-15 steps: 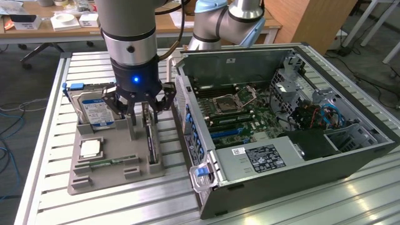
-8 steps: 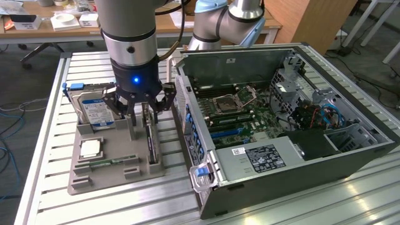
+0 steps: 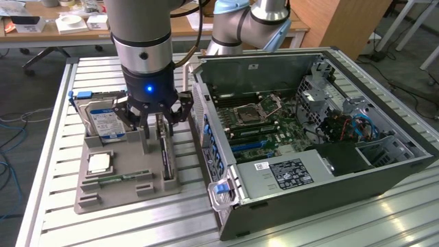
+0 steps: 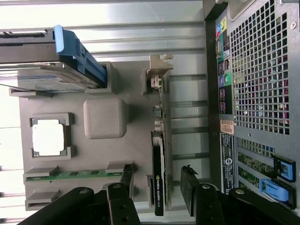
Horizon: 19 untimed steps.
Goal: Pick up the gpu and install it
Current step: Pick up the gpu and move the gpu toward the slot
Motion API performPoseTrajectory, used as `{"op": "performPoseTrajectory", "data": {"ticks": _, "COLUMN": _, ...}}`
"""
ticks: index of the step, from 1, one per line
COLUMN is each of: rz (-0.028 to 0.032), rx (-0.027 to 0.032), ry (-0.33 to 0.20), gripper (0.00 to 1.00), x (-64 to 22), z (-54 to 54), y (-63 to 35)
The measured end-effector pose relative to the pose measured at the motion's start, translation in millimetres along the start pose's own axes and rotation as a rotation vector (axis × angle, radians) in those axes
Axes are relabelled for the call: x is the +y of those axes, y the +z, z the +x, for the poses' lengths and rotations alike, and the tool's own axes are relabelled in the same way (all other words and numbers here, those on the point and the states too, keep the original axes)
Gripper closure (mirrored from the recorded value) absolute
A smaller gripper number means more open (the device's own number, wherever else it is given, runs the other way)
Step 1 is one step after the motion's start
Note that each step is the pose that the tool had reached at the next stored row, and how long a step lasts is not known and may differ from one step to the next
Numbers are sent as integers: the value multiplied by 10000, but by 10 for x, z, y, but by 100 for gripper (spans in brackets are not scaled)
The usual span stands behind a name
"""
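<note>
Farthest from the jaws toward the exterior view's left is a silver hard drive (image 3: 103, 121) w/ a blue-and-white label. It stands on edge at the back corner of a grey plastic holder tray (image 3: 127, 198). The tray sits on a ribbed aluminium table (image 3: 55, 226). Nearer the jaws on that same side, a square silver processor chip (image 3: 99, 163) lies flat in its recess. Just in front of it a narrow green memory stick (image 3: 118, 178) lies in a slot.

The black two-finger gripper (image 3: 159, 128) hangs on the silver arm, pointing straight down over the tray's strip toward the exterior view's right. Its jaws are spread wide and grip nothing. The gpu (image 3: 165, 162), a thin dark card w/ a brownish face and a metal end bracket, stands on its long edge in a tray slot directly under the jaws. In the wrist view the fingers (image 4: 188, 187) sit one on each side of the card, w/ a gap on both sides and no contact. The tips look approx level w/ the card's top edge, though that is hard to judge.

Past the jaws toward the exterior view's right, close beside the tray, is a black-and-grey PC case (image 3: 309, 203). It lies on its side w/ the panel off and the motherboard facing up. A blue latch (image 3: 221, 188) sits at its near corner.
</note>
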<state>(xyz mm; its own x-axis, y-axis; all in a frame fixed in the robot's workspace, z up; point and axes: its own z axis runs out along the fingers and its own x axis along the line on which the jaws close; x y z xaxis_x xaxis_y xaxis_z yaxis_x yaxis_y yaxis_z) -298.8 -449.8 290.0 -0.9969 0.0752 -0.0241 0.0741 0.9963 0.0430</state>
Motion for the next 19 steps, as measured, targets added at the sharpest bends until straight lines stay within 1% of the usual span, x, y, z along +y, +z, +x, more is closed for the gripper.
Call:
{"op": "performPoseTrajectory", "data": {"ticks": 8, "rz": -2, "rx": -1, "ry": 0, "gripper": 47, "x": -1, "z": 0, "y": 26}}
{"op": "performPoseTrajectory", "data": {"ticks": 16, "rz": -1, "rx": -1, "ry": 0, "gripper": 47, "x": 0, "z": -7, "y": 29}}
{"op": "performPoseTrajectory", "data": {"ticks": 19, "rz": 8, "rx": 0, "ry": -1, "gripper": 47, "x": 0, "z": -21, "y": 30}}
